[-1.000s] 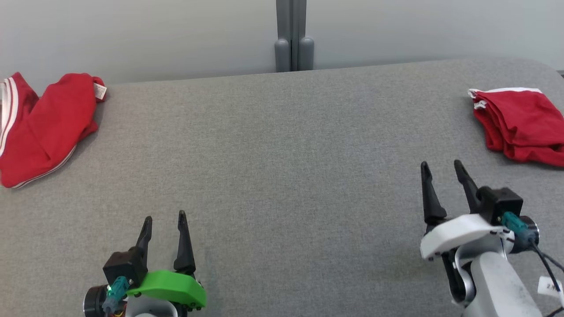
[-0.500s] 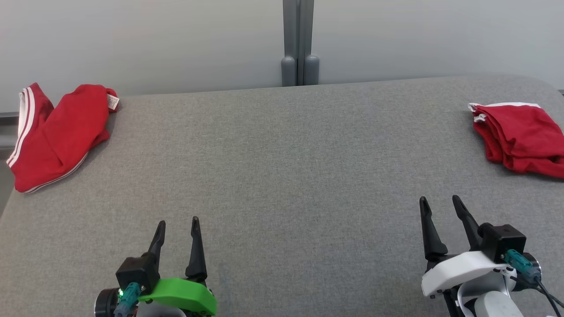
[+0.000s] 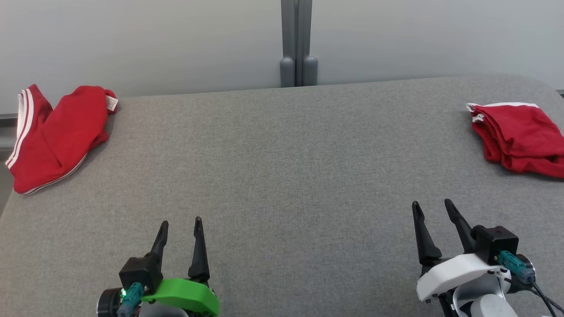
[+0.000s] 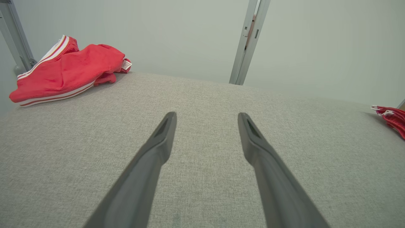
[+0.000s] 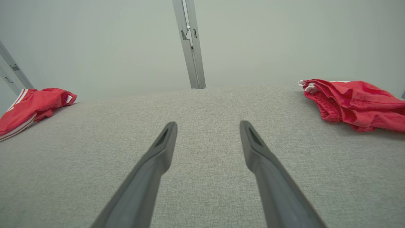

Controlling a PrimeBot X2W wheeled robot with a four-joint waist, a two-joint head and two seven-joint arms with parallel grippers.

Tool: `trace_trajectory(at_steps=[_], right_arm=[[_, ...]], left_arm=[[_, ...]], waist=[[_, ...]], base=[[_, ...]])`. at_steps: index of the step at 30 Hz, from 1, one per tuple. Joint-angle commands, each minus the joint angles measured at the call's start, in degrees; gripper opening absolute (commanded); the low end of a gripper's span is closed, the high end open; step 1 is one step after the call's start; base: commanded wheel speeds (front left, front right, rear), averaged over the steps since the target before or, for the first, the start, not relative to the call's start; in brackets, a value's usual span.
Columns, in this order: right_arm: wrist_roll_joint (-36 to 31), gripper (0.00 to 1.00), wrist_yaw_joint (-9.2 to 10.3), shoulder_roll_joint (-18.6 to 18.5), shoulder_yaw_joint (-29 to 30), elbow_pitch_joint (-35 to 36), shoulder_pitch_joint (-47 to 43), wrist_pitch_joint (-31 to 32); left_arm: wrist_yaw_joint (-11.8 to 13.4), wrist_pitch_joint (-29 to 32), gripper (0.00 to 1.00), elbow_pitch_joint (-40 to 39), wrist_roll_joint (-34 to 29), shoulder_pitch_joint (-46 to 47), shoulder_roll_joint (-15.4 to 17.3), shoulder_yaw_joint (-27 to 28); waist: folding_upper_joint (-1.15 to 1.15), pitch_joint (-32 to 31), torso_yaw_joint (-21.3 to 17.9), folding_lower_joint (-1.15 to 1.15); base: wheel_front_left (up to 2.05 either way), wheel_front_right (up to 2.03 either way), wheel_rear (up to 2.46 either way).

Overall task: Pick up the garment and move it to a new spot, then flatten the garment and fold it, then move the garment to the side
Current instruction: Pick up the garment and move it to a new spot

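Head view: left end effector [image 3: 181,220] and right end effector [image 3: 432,202] released, empty; crumpled garment [image 3: 53,132] well apart, far-left corner.

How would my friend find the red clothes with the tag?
Start at the grey table, then go to its far left corner. The left garment is red like the right garment, but has a small white tag and thin white stripes.

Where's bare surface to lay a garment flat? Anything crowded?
The whole middle of the grey table is bare, from the crumpled red garment at its far-left corner across to the folded red garment at the far-right edge, and from the back edge down to the left end effector and right end effector. Crowded only at those two far ends.
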State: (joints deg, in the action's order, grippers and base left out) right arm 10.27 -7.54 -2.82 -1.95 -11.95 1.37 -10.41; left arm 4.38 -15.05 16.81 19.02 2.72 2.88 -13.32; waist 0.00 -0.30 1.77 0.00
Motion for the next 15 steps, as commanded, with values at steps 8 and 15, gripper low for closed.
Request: trace_trajectory(at_steps=[8,15], right_arm=[[-0.13,1.00,0.09,-0.13,0.56,0.70,-0.89,-0.10],[-0.79,1.00,0.09,-0.11,1.71,1.14,-0.97,-0.72]], left_arm=[[0.31,-0.17,1.00,-0.15,-0.39,0.24,0.05,0.07],[0.25,-0.18,1.00,-0.24,-1.00,0.71,0.11,0.89]], waist=[[0.00,0.12,1.32,0.00],[0.00,0.09,7.26,0.00]], base=[[0.00,0.00,0.00],[0.00,0.00,0.00]])
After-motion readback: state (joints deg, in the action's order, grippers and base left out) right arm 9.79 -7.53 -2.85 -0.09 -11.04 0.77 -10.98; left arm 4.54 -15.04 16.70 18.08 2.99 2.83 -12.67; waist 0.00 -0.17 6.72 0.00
